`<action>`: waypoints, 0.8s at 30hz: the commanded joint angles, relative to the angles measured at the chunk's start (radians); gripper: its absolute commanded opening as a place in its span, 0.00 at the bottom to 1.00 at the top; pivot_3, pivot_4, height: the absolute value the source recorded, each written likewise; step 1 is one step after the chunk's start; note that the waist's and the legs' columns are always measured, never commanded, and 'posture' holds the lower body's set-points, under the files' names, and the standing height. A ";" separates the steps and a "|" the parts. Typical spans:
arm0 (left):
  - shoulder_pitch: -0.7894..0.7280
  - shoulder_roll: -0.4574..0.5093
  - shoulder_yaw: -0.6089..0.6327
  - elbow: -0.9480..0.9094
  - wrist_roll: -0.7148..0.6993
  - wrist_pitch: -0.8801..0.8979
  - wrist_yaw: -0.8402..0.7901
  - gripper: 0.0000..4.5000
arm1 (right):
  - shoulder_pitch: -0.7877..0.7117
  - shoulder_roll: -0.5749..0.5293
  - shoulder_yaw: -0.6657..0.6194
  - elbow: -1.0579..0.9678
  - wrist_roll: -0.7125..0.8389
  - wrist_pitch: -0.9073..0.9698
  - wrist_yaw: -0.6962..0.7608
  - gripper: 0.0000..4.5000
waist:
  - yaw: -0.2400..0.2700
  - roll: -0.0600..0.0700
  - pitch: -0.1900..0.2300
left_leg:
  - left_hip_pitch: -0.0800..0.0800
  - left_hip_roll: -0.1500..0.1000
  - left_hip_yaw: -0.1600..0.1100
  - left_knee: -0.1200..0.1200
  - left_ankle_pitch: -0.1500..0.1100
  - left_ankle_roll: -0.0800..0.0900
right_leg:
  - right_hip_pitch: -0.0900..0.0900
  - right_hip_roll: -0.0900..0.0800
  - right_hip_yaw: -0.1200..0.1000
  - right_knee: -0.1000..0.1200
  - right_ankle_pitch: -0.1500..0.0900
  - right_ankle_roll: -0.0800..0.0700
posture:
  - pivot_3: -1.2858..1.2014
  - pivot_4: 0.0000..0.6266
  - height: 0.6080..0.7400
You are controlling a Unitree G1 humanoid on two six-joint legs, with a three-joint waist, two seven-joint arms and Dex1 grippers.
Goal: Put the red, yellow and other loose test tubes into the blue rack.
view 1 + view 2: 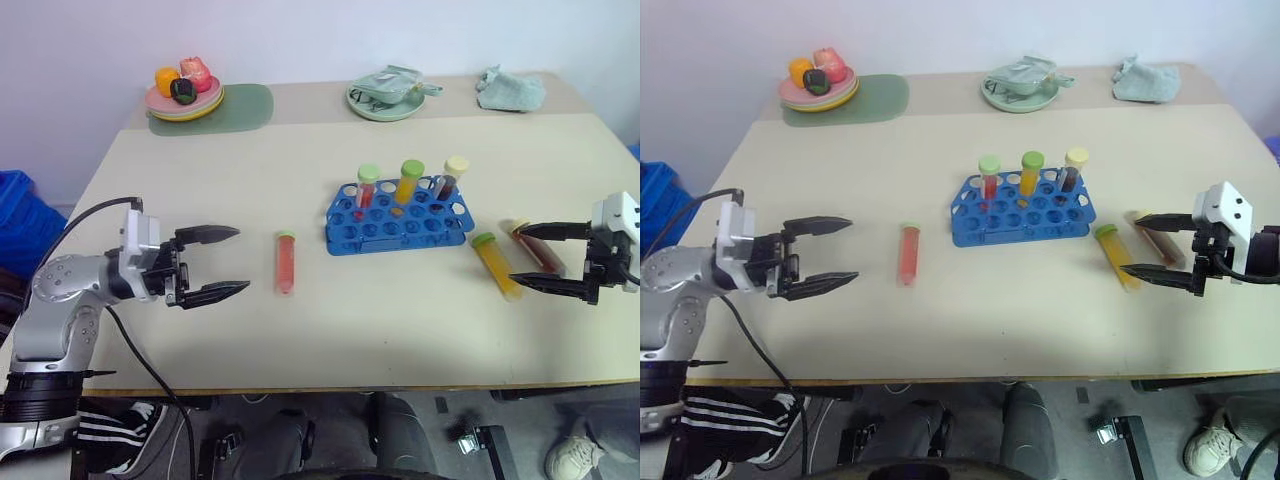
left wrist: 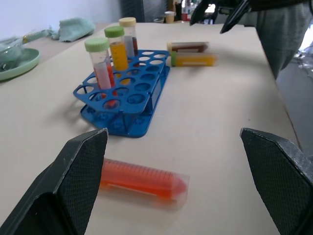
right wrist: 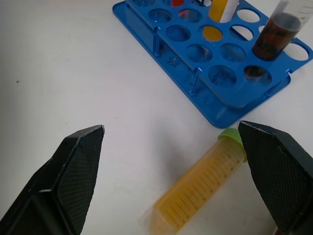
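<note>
The blue rack point(image 1: 398, 218) stands mid-table with three capped tubes upright in its back row: red, yellow and dark brown. A red tube point(image 1: 285, 262) with a green cap lies flat to the rack's left. My left gripper point(image 1: 230, 262) is open, level, a short way left of it, touching nothing. Right of the rack lie a yellow tube point(image 1: 497, 265) with a green cap and a brown tube point(image 1: 535, 250) beside it. My right gripper point(image 1: 530, 254) is open, its fingers above the table by the yellow tube, not closed on it.
At the table's back stand a plate of toy fruit point(image 1: 185, 95) on a green mat point(image 1: 245, 108), a pale green dish point(image 1: 388, 95) and a crumpled teal cloth point(image 1: 511, 90). A blue bin point(image 1: 18, 215) sits off the table's left side.
</note>
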 commanded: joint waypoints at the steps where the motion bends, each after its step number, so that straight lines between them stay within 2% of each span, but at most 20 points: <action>1: -0.023 0.001 0.010 0.014 0.002 -0.026 -0.006 0.98 | -0.018 -0.005 -0.017 -0.009 0.008 -0.010 -0.007 1.00 | -0.001 0.000 0.000 | 0.000 0.000 0.000 0.000 0.000 0.000 | 0.000 0.000 0.000 0.000 0.000 0.000 | 0.52 0.24 1.00; 5: -0.014 0.001 0.016 0.012 -0.004 -0.037 -0.006 0.98 | -0.052 0.003 -0.014 0.008 0.005 -0.015 -0.030 1.00 | -0.003 0.000 0.000 | 0.000 0.000 0.000 0.000 0.000 0.000 | 0.000 0.000 0.000 0.000 0.000 0.000 | 0.52 0.24 1.00; 11: -0.010 0.014 0.032 0.018 -0.011 -0.046 -0.021 0.98 | -0.157 0.019 0.031 0.039 -0.058 0.061 -0.178 1.00 | -0.002 0.000 0.000 | 0.000 0.000 0.000 0.000 0.000 0.000 | 0.000 0.000 0.000 0.000 0.000 0.000 | 0.52 0.24 1.00; 20: -0.031 -0.030 0.001 0.025 -0.004 -0.063 0.018 0.98 | -0.385 0.011 0.096 -0.028 -0.049 0.515 -0.399 1.00 | -0.002 0.000 0.000 | -0.002 0.000 0.001 0.000 0.000 0.000 | -0.002 0.000 0.001 0.000 0.000 0.000 | 0.52 0.24 1.00; 24: -0.048 -0.047 -0.022 0.031 0.002 -0.061 0.017 0.98 | -0.422 -0.018 0.133 -0.093 -0.035 0.686 -0.419 1.00 | 0.000 0.000 0.000 | -0.005 0.000 0.001 0.000 0.000 0.000 | -0.006 0.000 0.001 0.001 0.000 0.000 | 0.52 0.24 1.00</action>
